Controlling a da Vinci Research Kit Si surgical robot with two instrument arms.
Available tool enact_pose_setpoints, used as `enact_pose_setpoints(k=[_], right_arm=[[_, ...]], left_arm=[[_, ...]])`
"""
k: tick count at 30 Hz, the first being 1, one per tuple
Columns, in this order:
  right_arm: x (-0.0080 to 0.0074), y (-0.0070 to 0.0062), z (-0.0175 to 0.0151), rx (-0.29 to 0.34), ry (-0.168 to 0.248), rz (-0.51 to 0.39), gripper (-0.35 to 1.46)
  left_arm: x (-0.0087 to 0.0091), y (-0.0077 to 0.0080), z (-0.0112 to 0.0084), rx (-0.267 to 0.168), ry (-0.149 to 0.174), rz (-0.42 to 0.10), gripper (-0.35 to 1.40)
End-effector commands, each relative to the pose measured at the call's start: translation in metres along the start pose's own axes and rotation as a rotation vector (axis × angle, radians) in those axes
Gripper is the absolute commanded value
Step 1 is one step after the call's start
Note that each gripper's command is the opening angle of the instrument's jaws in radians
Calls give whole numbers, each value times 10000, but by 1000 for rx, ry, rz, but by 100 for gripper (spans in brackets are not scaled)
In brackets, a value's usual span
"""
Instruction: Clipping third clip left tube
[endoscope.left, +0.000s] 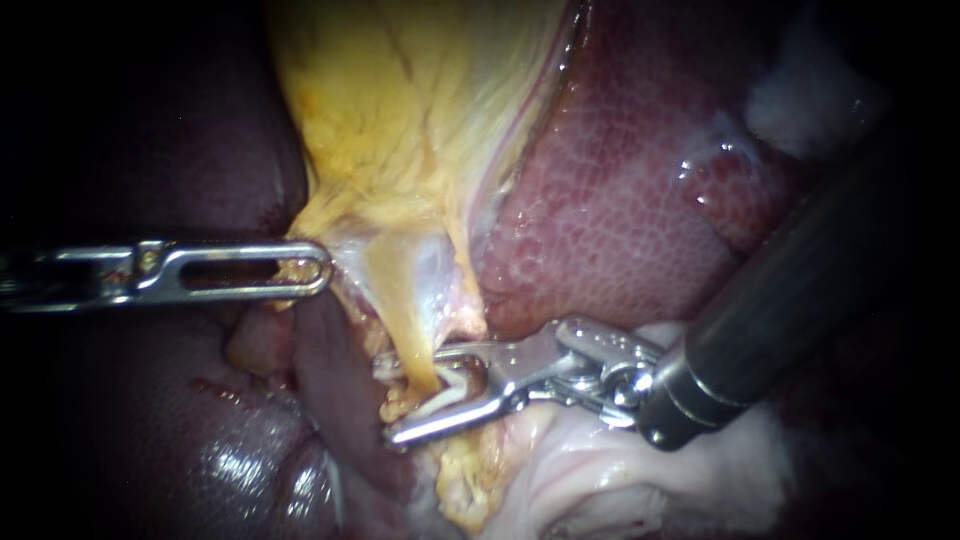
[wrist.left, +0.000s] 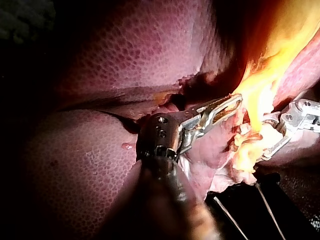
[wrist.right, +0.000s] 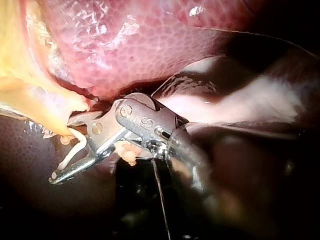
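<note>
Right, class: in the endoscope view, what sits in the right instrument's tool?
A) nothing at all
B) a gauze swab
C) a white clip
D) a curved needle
C: a white clip is held between the spread jaws of the right instrument's tool, right at the yellowish tube.

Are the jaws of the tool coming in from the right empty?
No, a white clip sits between the jaws of the right instrument, touching both, with the yellowish tube passing into the gap.
</note>
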Motion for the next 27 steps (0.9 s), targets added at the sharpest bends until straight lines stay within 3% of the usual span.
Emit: enact_pose_setpoints(k=[1, 10, 17, 18, 20, 22, 27], right_arm=[[0, 1, 2, -1, 4, 0, 58], [14, 8, -3, 2, 17, 6, 54], [15, 13, -4, -7, 21, 8, 51], [15, 13, -5, -5, 22, 25, 44], [13, 12, -11, 23, 17, 101, 6], [12, 12, -14, 22, 18, 107, -31], [11, 16, -17, 17, 13, 108, -35]], left_arm=[[1, 0, 1, -2, -1, 0, -35], [2, 0, 2, -5, -4, 0, -35], [2, 0, 3, -4, -3, 0, -35], [2, 0, 3, -4, -3, 0, -35], [2, 0, 3, -4, -3, 0, -35], [2, 0, 3, -4, -3, 0, -35], [2, 0, 3, -4, -3, 0, -35]])
